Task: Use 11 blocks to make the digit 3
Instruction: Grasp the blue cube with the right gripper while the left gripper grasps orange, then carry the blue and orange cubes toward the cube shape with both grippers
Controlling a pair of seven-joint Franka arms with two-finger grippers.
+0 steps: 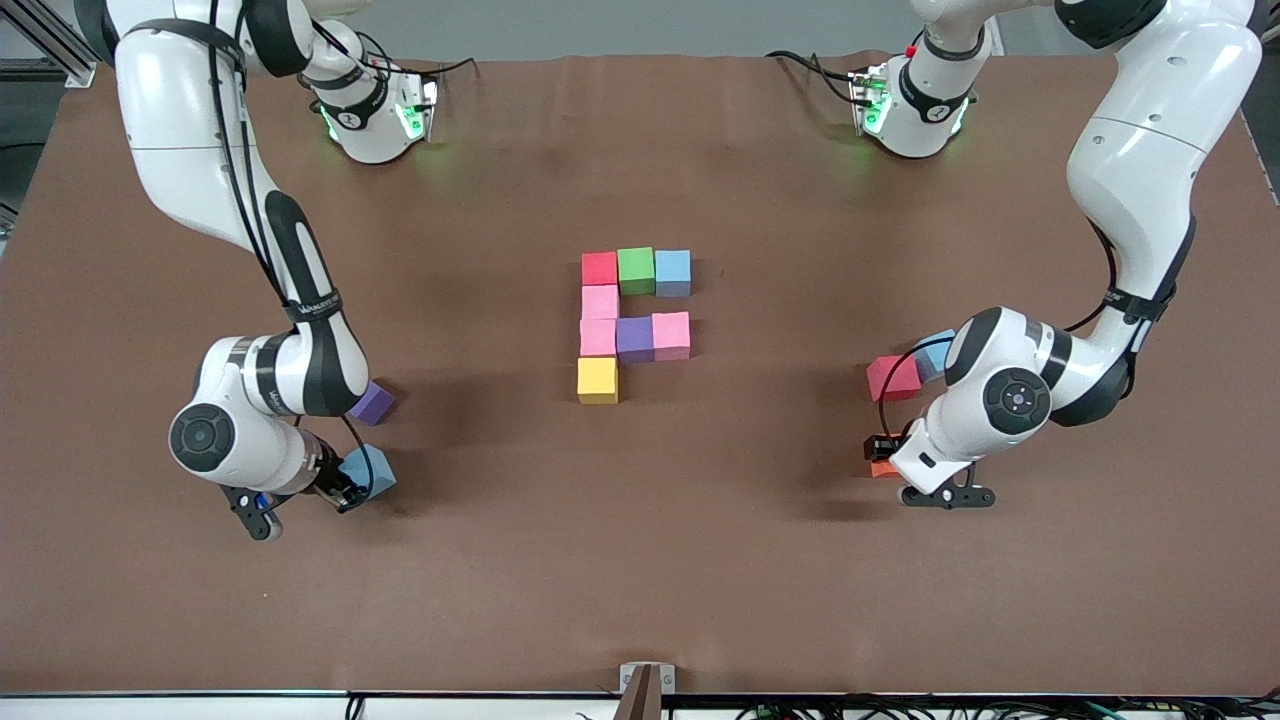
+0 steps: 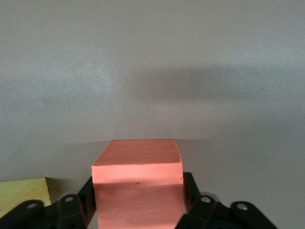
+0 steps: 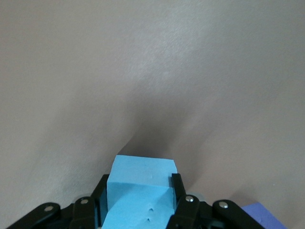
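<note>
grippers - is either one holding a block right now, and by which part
Neither yet. The left gripper is closing on an orange block at two opposite side faces; the right gripper is closing on a light blue block the same way.

Eight blocks (image 1: 634, 315) sit together mid-table, with loose blocks (image 1: 372, 403) lying near each arm's end.

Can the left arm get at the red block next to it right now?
Probably not yet. The left gripper is closing on an orange block, so its fingers are busy. The red block sits close beside that arm with nothing on top, so reach itself looks fine once the orange one is placed.
</note>
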